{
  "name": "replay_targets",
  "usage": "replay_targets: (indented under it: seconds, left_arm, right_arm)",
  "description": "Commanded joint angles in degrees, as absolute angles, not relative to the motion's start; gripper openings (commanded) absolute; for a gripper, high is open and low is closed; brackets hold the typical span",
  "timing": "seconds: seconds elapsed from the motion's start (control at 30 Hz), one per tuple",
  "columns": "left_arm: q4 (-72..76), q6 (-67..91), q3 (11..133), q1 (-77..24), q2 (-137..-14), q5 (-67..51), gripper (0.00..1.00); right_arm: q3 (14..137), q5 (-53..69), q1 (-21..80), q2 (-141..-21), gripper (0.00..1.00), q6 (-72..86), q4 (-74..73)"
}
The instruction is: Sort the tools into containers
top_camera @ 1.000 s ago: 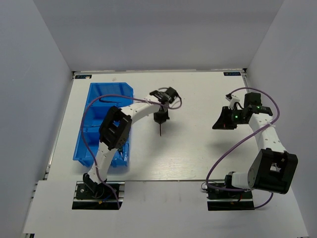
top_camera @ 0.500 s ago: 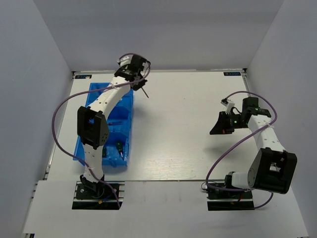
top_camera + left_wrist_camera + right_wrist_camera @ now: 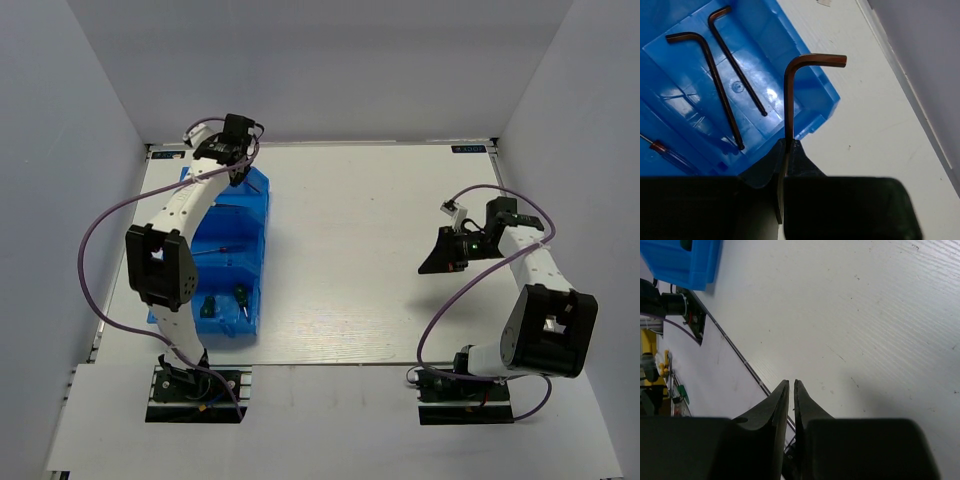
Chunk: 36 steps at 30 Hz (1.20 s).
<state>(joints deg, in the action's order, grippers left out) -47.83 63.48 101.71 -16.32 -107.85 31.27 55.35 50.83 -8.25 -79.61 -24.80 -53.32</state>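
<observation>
- While the left gripper [image 3: 787,145] hangs over the far corner of the bin [image 3: 256,222], it pinches a hex key [image 3: 788,100] by its long leg. The short leg is bent sideways above the bin's wall.
- Two other keys [image 3: 720,95] lie flat in the far compartment, side by side and not touching.
- A thin screwdriver [image 3: 660,147] lies in the middle compartment.
- Two green screwdrivers [image 3: 241,296] lie in the near compartment.
- The right gripper [image 3: 791,382] hovers over the table [image 3: 380,260], well apart from the bin. Its fingers are all but together and grasp nothing.
</observation>
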Motion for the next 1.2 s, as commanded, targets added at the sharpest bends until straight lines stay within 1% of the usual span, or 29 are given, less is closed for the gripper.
replay_targets:
  seconds: [0.0,0.07,0.13,0.23,0.27,0.33,0.37,0.4,0.47,0.63,0.67,0.7,0.73,0.77,0.8,0.83,0.9,0.93,0.97,1.0,1.03,1.1,1.17]
  left_arm:
    - [-50.97,66.00,99.59,-15.12,-105.90,33.83,0.00]
    - [-50.37,66.01,97.83,-14.42,-105.91,33.84,0.01]
    - [-49.22,66.53,95.89,-13.71,-105.38,33.84,0.06]
    - [-48.08,66.53,95.19,-13.18,-104.85,33.84,0.26]
    - [-48.08,66.53,95.19,-13.18,-104.85,33.32,0.46]
    - [-47.55,66.53,95.19,-12.66,-103.80,33.31,0.61]
    - [-47.03,65.75,94.66,-12.66,-103.80,32.79,0.66]
    - [-46.06,64.79,93.79,-12.05,-103.02,32.00,0.72]
    - [-43.86,61.89,93.78,-11.43,-102.30,31.12,0.76]
    - [-42.11,53.99,96.23,-10.90,-101.08,26.56,0.76]
    - [-38.27,50.48,96.24,-10.90,-100.47,21.58,0.72]
    - [-36.32,42.53,95.37,-11.51,-98.72,18.49,0.64]
    - [-34.04,37.75,92.93,-12.04,-97.40,9.06,0.54]
    - [-28.10,32.31,90.81,-12.56,-95.99,2.35,0.40]
    - [-26.38,26.08,88.53,-12.57,-94.32,-3.20,0.13]
    - [-25.50,24.10,84.07,-12.57,-90.74,-10.47,0.08]
    - [-26.02,18.49,79.39,-13.89,-86.07,-13.61,0.09]
    - [-26.02,17.33,73.80,-14.67,-83.35,-15.71,0.18]
    - [-26.02,16.10,70.87,-14.68,-77.40,-17.04,0.28]
    - [-26.02,14.69,68.32,-15.29,-74.47,-19.05,0.41]
    - [-27.15,12.42,65.25,-15.29,-71.83,-19.77,0.74]
    - [-31.00,10.56,63.38,-16.00,-65.61,-20.91,0.95]
    - [-33.48,9.84,61.97,-16.52,-62.16,-19.86,0.99]
  right_arm:
    - [57.83,53.18,-8.44,-78.75,0.15,-26.72,-55.63]
    - [57.66,52.48,-8.44,-77.79,0.17,-26.81,-55.37]
    - [57.57,52.21,-8.53,-77.26,0.18,-26.72,-55.46]
    - [57.66,51.77,-8.53,-76.82,0.20,-26.46,-56.07]
    - [58.09,51.68,-8.53,-76.73,0.21,-26.28,-56.16]
    - [58.36,51.59,-8.61,-76.46,0.24,-26.02,-56.60]
    - [58.71,51.50,-8.53,-76.38,0.27,-26.02,-56.69]
    - [58.97,51.42,-8.53,-76.12,0.27,-26.02,-56.86]
    - [59.33,51.42,-8.53,-75.59,0.27,-25.66,-57.04]
    - [59.41,50.54,-8.44,-73.66,0.28,-25.14,-57.83]
    - [59.50,50.36,-8.44,-73.39,0.28,-25.14,-58.09]
    - [59.15,49.32,-8.35,-73.04,0.28,-24.88,-57.83]
    - [58.63,47.91,-8.35,-71.56,0.28,-24.79,-57.40]
    - [58.36,46.94,-8.26,-71.02,0.29,-24.35,-56.26]
    - [57.58,43.28,-8.17,-69.80,0.32,-22.34,-54.60]
    - [56.87,42.02,-8.17,-68.31,0.33,-21.54,-53.62]
    - [55.38,38.17,-8.09,-66.02,0.37,-18.22,-48.98]
    - [53.98,35.53,-8.09,-64.09,0.71,-17.41,-47.74]
    - [53.36,34.12,-8.09,-62.33,0.90,-16.45,-45.29]
    - [53.00,31.58,-8.09,-61.36,0.90,-13.91,-43.00]
    - [52.56,29.55,-8.00,-60.48,0.90,-13.10,-42.11]
    - [51.24,26.38,-7.91,-57.58,0.90,-9.78,-39.21]
    - [50.36,21.37,-7.82,-55.30,0.90,-7.57,-38.59]
